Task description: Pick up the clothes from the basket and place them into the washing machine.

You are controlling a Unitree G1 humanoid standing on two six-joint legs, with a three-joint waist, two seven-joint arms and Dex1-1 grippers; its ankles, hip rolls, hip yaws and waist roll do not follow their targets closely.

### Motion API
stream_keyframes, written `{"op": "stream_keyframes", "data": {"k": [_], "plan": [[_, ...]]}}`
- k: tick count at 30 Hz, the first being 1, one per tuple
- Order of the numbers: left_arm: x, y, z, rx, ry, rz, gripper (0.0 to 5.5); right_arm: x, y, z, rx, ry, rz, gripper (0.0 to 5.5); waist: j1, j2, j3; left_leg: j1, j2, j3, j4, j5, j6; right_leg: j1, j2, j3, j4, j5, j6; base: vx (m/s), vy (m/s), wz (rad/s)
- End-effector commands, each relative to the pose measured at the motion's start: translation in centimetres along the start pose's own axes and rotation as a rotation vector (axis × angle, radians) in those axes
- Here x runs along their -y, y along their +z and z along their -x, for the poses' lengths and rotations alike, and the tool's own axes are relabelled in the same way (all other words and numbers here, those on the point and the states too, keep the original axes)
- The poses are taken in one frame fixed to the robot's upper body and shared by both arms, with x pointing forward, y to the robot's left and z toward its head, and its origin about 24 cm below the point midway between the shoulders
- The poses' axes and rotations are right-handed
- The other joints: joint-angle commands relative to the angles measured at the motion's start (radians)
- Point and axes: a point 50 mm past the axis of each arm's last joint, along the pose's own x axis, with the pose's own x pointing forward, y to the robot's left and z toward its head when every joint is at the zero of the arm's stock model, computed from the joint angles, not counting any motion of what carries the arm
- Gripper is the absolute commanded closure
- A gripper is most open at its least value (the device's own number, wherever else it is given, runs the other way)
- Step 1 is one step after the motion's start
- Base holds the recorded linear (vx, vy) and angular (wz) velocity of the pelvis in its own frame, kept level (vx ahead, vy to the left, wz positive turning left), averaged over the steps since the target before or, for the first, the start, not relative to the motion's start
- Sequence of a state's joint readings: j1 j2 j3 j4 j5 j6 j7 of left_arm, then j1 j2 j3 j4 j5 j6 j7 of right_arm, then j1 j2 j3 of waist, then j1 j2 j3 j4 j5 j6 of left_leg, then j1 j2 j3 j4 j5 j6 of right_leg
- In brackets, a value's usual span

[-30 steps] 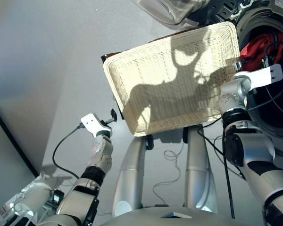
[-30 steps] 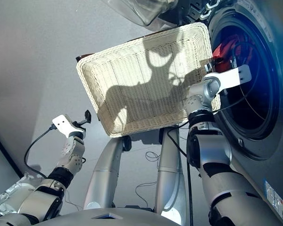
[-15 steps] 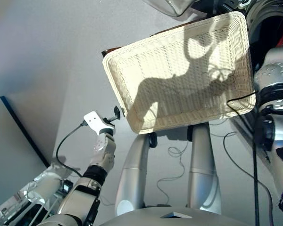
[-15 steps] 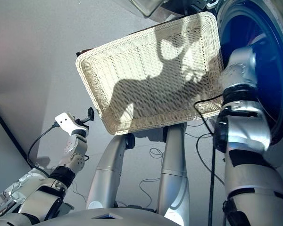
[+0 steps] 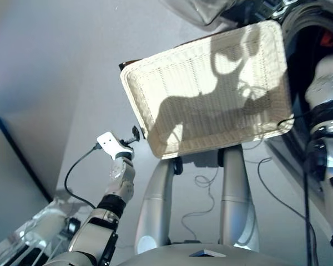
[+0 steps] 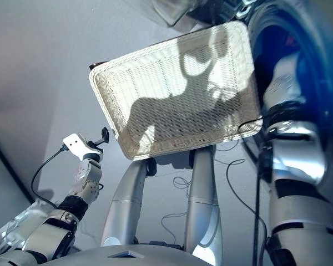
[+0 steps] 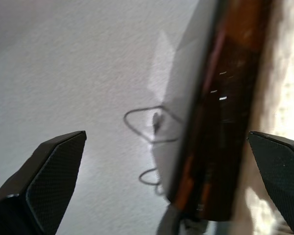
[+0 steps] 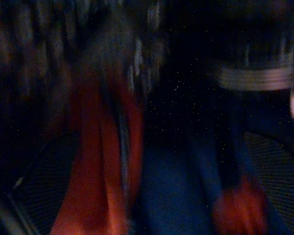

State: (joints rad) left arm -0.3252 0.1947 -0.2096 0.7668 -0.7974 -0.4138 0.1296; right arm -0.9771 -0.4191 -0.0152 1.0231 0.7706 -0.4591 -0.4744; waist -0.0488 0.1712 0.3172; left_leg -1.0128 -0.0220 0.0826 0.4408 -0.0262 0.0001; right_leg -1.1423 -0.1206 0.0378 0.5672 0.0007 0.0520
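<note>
basket [image 5: 155,94] as the landmark: cream, woven, shallow, with no garment showing on its weave, only shadow across it. washing machine [image 6: 316,66] stands just beside the basket's right end, its dark round opening partly hidden by the right arm, which reaches into that opening so that the right gripper does not show from the head views. a spot of orange-red [image 5: 327,37] shows inside the opening, past the basket's upper right corner. in the right wrist view, blurred and dark, orange-red cloth [image 8: 100,161] and dark blue cloth [image 8: 181,191] lie inside the drum; whether the right fingers are released or clenched i cannot tell. black garment cannot be made out.

left gripper [image 5: 134,134] hovers just off the basket's lower left corner, not touching it. in the left wrist view its two fingers [image 7: 49,176] stand spread wide with nothing between them, facing the basket's dark brown frame edge [image 7: 220,112] and a loop of cable [image 7: 147,129] on the grey floor [image 7: 63,73] beyond.
</note>
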Motion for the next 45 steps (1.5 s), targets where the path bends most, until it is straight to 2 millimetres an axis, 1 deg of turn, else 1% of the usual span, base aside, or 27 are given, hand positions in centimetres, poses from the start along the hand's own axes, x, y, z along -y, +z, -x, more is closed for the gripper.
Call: {"op": "stream_keyframes", "data": {"k": [1,5,8,10,11,12,14,16,17,18,19,20,21,23,24,26,27,30,32,33,35,37,38,40,44,45], "plan": [[-3.3,0.4,0.1,0.014,0.096,-0.016,0.0,0.1,-3.7,2.2,-0.131,0.142,-0.014,0.0,0.019,-0.045,-0.031,0.044,0.017,-0.046,0.028,-0.097,-0.016,0.101,0.016,-0.06,-0.082,-0.016,0.027,0.0,0.0,0.0],[-4.7,-1.1,0.9,-0.055,0.134,-0.044,0.0,2.9,-7.9,4.6,-0.285,0.147,0.03,0.0,0.026,-0.075,-0.048,0.125,0.007,-0.059,-0.001,-0.09,-0.019,0.193,0.01,-0.082,-0.118,-0.017,0.029,0.0,0.0,0.0],[-5.5,-2.2,1.6,-0.104,0.158,-0.052,0.0,5.0,-10.2,6.6,-0.372,0.137,0.05,0.0,0.026,-0.097,-0.056,0.206,0.001,-0.065,-0.043,-0.08,-0.021,0.281,0.008,-0.101,-0.167,-0.013,0.033,0.035,0.009,0.032],[-6.0,-3.6,2.4,-0.165,0.159,-0.086,0.0,7.4,-12.3,8.8,-0.471,0.169,0.157,0.0,0.028,-0.114,-0.069,0.275,0.001,-0.069,-0.078,-0.072,-0.023,0.351,0.002,-0.113,-0.201,-0.006,0.039,0.072,0.02,0.027],[-6.3,-3.9,2.7,-0.185,0.157,-0.107,0.0,8.3,-12.8,9.3,-0.492,0.174,0.21,0.0,0.026,-0.121,-0.071,0.31,-0.001,-0.07,-0.095,-0.069,-0.022,0.385,0.002,-0.117,-0.218,-0.003,0.041,0.0,0.0,0.0],[-6.6,-4.3,3.1,-0.211,0.149,-0.128,0.0,9.3,-13.7,10.6,-0.541,0.212,0.287,0.0,0.023,-0.134,-0.074,0.328,-0.005,-0.064,-0.11,-0.036,-0.02,0.412,-0.005,-0.129,-0.239,0.025,0.036,0.0,0.016,0.195],[-7.4,-5.7,4.3,-0.285,0.153,-0.162,0.0,12.6,-15.3,13.0,-0.653,0.235,0.439,0.0,0.025,-0.154,-0.087,0.417,-0.007,-0.069,-0.15,-0.031,-0.022,0.506,-0.006,-0.138,-0.278,0.027,0.043,0.081,0.015,0.166],[-8.2,-6.3,5.1,-0.324,0.16,-0.191,0.0,14.6,-16.3,15.2,-0.735,0.279,0.548,0.0,0.026,-0.168,-0.092,0.491,-0.006,-0.074,-0.184,-0.028,-0.023,0.588,-0.006,-0.154,-0.316,0.026,0.046,0.116,0.009,0.029],[-8.7,-6.7,5.6,-0.35,0.163,-0.208,0.0,15.7,-16.9,16.6,-0.784,0.332,0.649,0.0,0.027,-0.176,-0.099,0.535,-0.006,-0.077,-0.207,-0.022,-0.025,0.63,-0.004,-0.157,-0.336,0.028,0.05,0.109,0.015,-0.017],[-9.0,-7.2,6.2,-0.381,0.158,-0.234,0.0,16.9,-17.2,17.5,-0.83,0.375,0.731,0.0,0.029,-0.181,-0.104,0.571,-0.006,-0.08,-0.228,-0.018,-0.025,0.668,-0.003,-0.164,-0.354,0.026,0.05,0.124,0.012,-0.043],[-9.4,-7.6,6.7,-0.408,0.162,-0.256,0.0,17.9,-17.4,18.5,-0.866,0.381,0.758,0.0,0.027,-0.186,-0.113,0.606,-0.006,-0.079,-0.248,-0.015,-0.025,0.706,0.001,-0.169,-0.374,0.024,0.051,0.076,0.002,-0.016],[-9.4,-7.6,6.7,-0.408,0.162,-0.257,0.0,17.9,-17.4,18.5,-0.866,0.381,0.758,0.0,0.027,-0.186,-0.112,0.608,-0.006,-0.079,-0.249,-0.015,-0.025,0.708,0.001,-0.169,-0.375,0.025,0.051,0.137,0.013,0.05],[-10.1,-8.4,7.8,-0.463,0.176,-0.275,0.0,19.8,-17.7,20.6,-0.944,0.415,0.846,0.0,0.025,-0.194,-0.132,0.678,-0.006,-0.086,-0.29,-0.008,-0.026,0.777,0.008,-0.171,-0.414,0.026,0.056,0.124,0.014,0.05],[-10.8,-9.1,8.9,-0.512,0.185,-0.306,0.0,21.9,-17.7,22.4,-1.019,0.386,0.869,0.0,0.021,-0.199,-0.152,0.737,-0.006,-0.081,-0.321,-0.004,-0.026,0.839,0.012,-0.18,-0.447,0.028,0.06,0.116,0.025,-0.025],[-11.0,-9.6,9.4,-0.54,0.182,-0.316,0.0,22.8,-17.7,23.3,-1.054,0.39,0.892,0.0,0.021,-0.201,-0.162,0.765,-0.007,-0.079,-0.334,-0.006,-0.023,0.868,0.017,-0.179,-0.463,0.028,0.063,0.071,0.025,-0.05],[-11.3,-10.2,10.4,-0.58,0.176,-0.351,0.0,24.3,-17.6,25.0,-1.121,0.381,0.915,0.0,0.019,-0.202,-0.185,0.819,-0.009,-0.075,-0.366,-0.002,-0.024,0.921,0.026,-0.182,-0.491,0.028,0.067,0.084,0.014,-0.023],[-11.4,-10.5,10.9,-0.6,0.164,-0.372,0.0,24.8,-17.6,25.7,-1.143,0.374,0.917,0.0,0.017,-0.203,-0.199,0.845,-0.005,-0.072,-0.383,0.002,-0.027,0.95,0.03,-0.184,-0.507,0.028,0.069,0.103,0.008,-0.017],[-11.7,-11.1,11.9,-0.653,0.119,-0.445,0.0,26.2,-17.3,27.3,-1.198,0.358,0.926,0.0,0.016,-0.204,-0.231,0.912,-0.003,-0.065,-0.412,0.001,-0.028,1.013,0.04,-0.186,-0.534,0.024,0.07,0.075,0.012,-0.023],[-12.3,-11.5,12.9,-0.692,0.132,-0.459,0.0,26.8,-17.1,28.0,-1.221,0.317,0.9,0.0,0.017,-0.21,-0.251,0.946,0.001,-0.061,-0.423,0.0,-0.03,1.051,0.047,-0.182,-0.551,0.021,0.07,0.06,-0.002,-0.035],[-12.5,-11.7,13.4,-0.705,0.143,-0.464,0.0,27.1,-17.0,28.2,-1.228,0.292,0.883,0.0,0.016,-0.211,-0.263,0.965,0.003,-0.054,-0.437,0.002,-0.032,1.07,0.049,-0.182,-0.569,0.024,0.073,0.072,-0.002,-0.057],[-13.0,-12.0,14.1,-0.73,0.166,-0.448,0.0,27.6,-16.9,28.7,-1.244,0.278,0.884,0.0,0.017,-0.211,-0.289,1.0,0.008,-0.051,-0.462,0.008,-0.035,1.101,0.054,-0.178,-0.593,0.025,0.074,0.078,-0.007,-0.06],[-13.5,-12.0,14.7,-0.744,0.196,-0.431,0.0,27.7,-16.8,28.9,-1.253,0.278,0.882,0.0,0.019,-0.211,-0.301,1.032,0.014,-0.044,-0.487,0.018,-0.039,1.125,0.058,-0.177,-0.597,0.021,0.073,0.028,-0.01,-0.022],[-13.6,-12.1,14.9,-0.753,0.194,-0.437,0.0,27.7,-16.8,28.9,-1.257,0.291,0.894,0.0,0.019,-0.211,-0.305,1.045,0.016,-0.041,-0.499,0.023,-0.04,1.134,0.061,-0.178,-0.594,0.018,0.072,0.0,0.0,0.0],[-13.5,-12.2,15.1,-0.767,0.165,-0.465,0.0,27.9,-16.8,29.5,-1.281,0.338,0.919,0.0,0.019,-0.213,-0.313,1.061,0.019,-0.044,-0.5,0.021,-0.04,1.158,0.063,-0.179,-0.595,0.01,0.069,0.0,0.0,0.0],[-13.2,-12.6,15.4,-0.785,0.139,-0.476,0.0,28.6,-16.6,29.7,-1.299,0.298,0.922,0.0,0.02,-0.212,-0.323,1.079,0.016,-0.044,-0.485,0.008,-0.037,1.183,0.063,-0.181,-0.599,0.004,0.069,0.0,0.0,0.0],[-13.3,-12.6,15.5,-0.792,0.141,-0.479,0.0,28.7,-16.5,29.8,-1.305,0.284,0.916,0.0,0.02,-0.212,-0.326,1.087,0.018,-0.042,-0.483,0.005,-0.036,1.188,0.064,-0.178,-0.597,0.002,0.067,0.0,0.0,0.0]]}}
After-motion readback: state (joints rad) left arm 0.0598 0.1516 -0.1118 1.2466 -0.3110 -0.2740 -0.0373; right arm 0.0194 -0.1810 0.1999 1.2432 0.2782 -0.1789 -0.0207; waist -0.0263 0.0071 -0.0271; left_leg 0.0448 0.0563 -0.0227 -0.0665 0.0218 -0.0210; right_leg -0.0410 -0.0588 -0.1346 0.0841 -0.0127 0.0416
